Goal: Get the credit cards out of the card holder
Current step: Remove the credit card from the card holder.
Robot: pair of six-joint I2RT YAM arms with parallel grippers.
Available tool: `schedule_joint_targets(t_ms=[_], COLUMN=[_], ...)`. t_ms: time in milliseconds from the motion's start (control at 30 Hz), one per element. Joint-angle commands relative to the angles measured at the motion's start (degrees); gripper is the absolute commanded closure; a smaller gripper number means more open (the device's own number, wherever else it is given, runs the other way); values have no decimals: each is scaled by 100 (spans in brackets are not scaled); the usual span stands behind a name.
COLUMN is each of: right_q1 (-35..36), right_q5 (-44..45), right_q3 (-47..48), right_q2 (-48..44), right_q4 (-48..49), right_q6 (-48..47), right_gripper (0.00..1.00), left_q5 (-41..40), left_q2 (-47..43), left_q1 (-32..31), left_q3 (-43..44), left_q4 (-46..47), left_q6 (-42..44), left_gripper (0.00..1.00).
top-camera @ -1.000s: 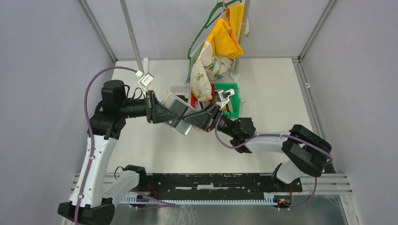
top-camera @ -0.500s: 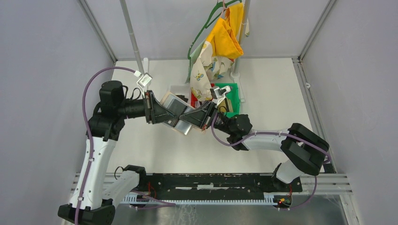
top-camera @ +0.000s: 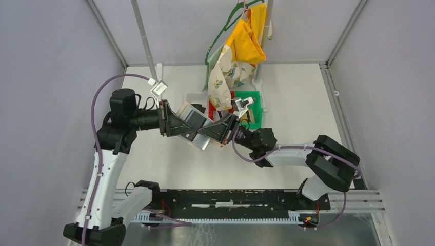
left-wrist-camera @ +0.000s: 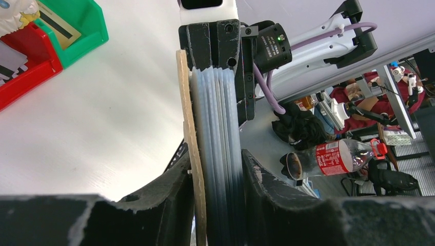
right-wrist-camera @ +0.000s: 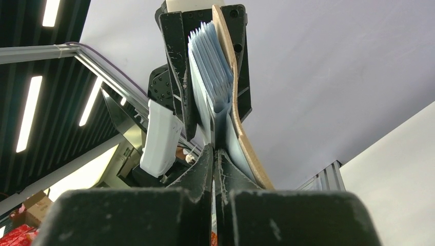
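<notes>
Card holder (top-camera: 197, 125) held in the air between both arms, emptying under way
The left gripper (left-wrist-camera: 218, 169) clamps its tan cover and clear sleeves (left-wrist-camera: 218, 113) above the table (left-wrist-camera: 113, 102); the right gripper (right-wrist-camera: 214, 152) is pinched tight at the sleeves' edge, and whether it has one of the cards cannot be told. Some cards (left-wrist-camera: 60, 32) lie in the green bin (left-wrist-camera: 95, 36) and red bin (left-wrist-camera: 31, 72), so part seems done; any left inside are hidden edge-on

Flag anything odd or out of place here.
A hanging floral cloth covers part of the red bin. The card holder is held up in the left end effector, sleeves fanned.
</notes>
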Motion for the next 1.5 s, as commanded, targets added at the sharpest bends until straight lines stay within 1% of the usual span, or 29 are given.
schedule_joint_targets(t_ms=[0, 267, 633, 733, 867, 900, 933, 967, 1000, 1033, 1100, 1133, 1167, 1200, 1267, 1367, 1400, 1433, 1467], right_q1=[21, 21, 4, -8, -10, -14, -11, -16, -15, -18, -13, -14, -14, -17, -12, -9, -9, -14, -13], right_q5=[-7, 13, 42, 22, 4, 7, 3, 11, 20, 29, 30, 21, 12, 21, 68, 82, 82, 82, 82], right_q3=[-112, -345, -393, -357, -304, -290, -293, -285, -277, -244, -160, -93, -49, -9, 20, 4, -24, -63, -112], right_q2=[-159, -265, -287, -292, -323, -331, -327, -331, -323, -312, -264, -233, -190, -146, -50, 3, -2, -21, -40], right_q4=[352, 432, 460, 446, 437, 428, 427, 415, 423, 445, 474, 485, 516, 585, 794, 996, 1040, 1055, 1056], right_q6=[26, 18, 43, 42, 49, 42, 54, 69, 89, 105, 143, 168, 200, 244, 359, 482, 472, 454, 442], right_gripper=[100, 100, 100, 100, 100, 98, 92, 82, 76, 72, 69, 69, 73, 79, 88, 93, 97, 100, 100], left_q5=[386, 380, 344, 370, 371, 364, 357, 361, 362, 359, 351, 353, 353, 358, 362, 352, 349, 345, 337], left_q2=[-69, -42, -52, -59, -59, -58, -59, -66, -65, -66, -67, -66, -68, -66, -86, -111, -108, -113, -110], left_q1=[-38, -37, -36, -41, -37, -37, -37, -37, -41, -37, -43, -42, -37, -32, -37, -41, -40, -39, -39], left_q3=[351, 403, 451, 441, 434, 432, 432, 432, 432, 432, 428, 417, 408, 406, 393, 396, 397, 397, 397], left_q4=[215, 218, 214, 224, 216, 219, 219, 221, 218, 217, 229, 239, 254, 256, 258, 263, 257, 256, 256], left_q6=[63, 44, 37, 34, 28, 27, 27, 17, 19, 19, 18, 4, -5, -15, -12, -9, -8, -7, -12], left_gripper=[59, 61, 57, 62, 74, 77, 79, 80, 80, 80, 81, 81, 81, 81, 81, 81, 80, 78, 73])
